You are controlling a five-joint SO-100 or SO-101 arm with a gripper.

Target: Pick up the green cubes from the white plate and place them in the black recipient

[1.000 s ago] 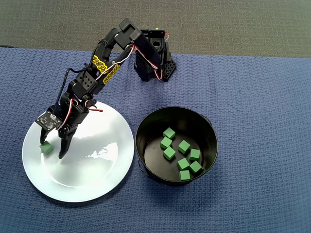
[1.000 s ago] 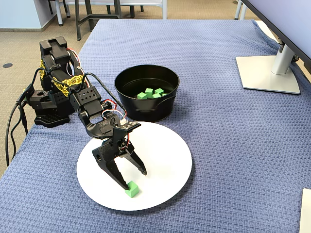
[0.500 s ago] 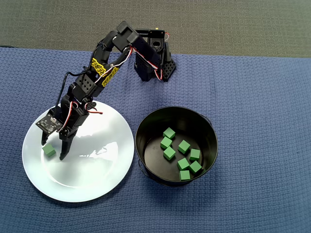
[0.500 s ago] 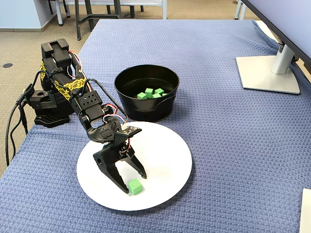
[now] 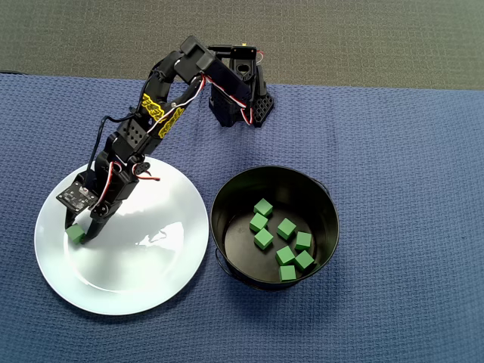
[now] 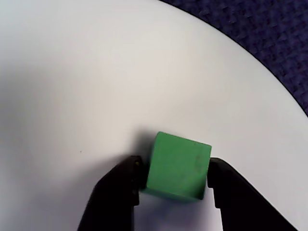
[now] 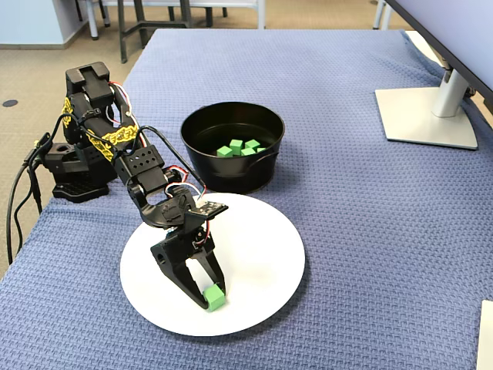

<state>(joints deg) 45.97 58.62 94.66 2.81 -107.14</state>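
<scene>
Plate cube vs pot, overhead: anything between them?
Only bare white plate, then blue cloth. The green cube sits in the gripper at the plate's far edge from the black pot.

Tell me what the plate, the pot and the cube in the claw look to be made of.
White plate: glossy, probably ceramic or melamine; it shows bright reflections.
Black pot: shiny, likely metal or enamel, thin rim.
Green cube in the claw: matte, sharp-edged, perhaps painted wood or plastic.

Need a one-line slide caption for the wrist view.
Pincer closed on the last green cube on the white plate, blue cloth at the corner.
</scene>
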